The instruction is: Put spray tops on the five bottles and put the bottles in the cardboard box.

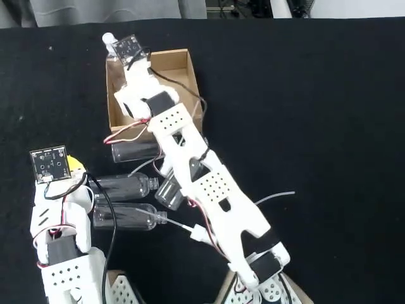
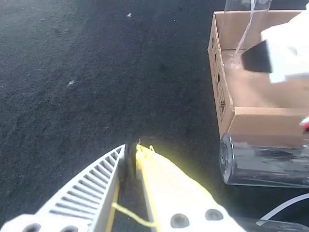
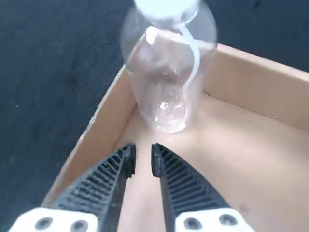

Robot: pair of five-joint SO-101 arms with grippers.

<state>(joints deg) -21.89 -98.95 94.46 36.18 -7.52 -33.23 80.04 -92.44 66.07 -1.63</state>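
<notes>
While the right arm lies stretched across the black worktop (image 1: 316,126) with its wrist over the cardboard box (image 1: 190,73), I read this as the end of one placing. A capped bottle (image 3: 166,72) stands upright in the box's far corner, close against two walls. Its spray top (image 3: 166,6) is on and the dip tube (image 3: 190,43) hangs inside. Tucking it into the corner leaves the floor free for the rest. The right claw (image 3: 143,154) hangs just short of the bottle, not touching it. It is released, its black fingers a narrow slit apart and gripping nothing.

The left claw (image 2: 131,150) hangs over bare worktop near the box, clenched on nothing, its white and yellow fingers meeting at the tips. It is parked clear of the other arm's reach, I'd judge. The lying bottles (image 1: 123,187), four of them, rest on their sides between the two arms, where either could take one. From the high view I cannot say for certain whether any carries a top, though loose tubes (image 1: 278,195) lie among them. One of five is boxed, by my count.
</notes>
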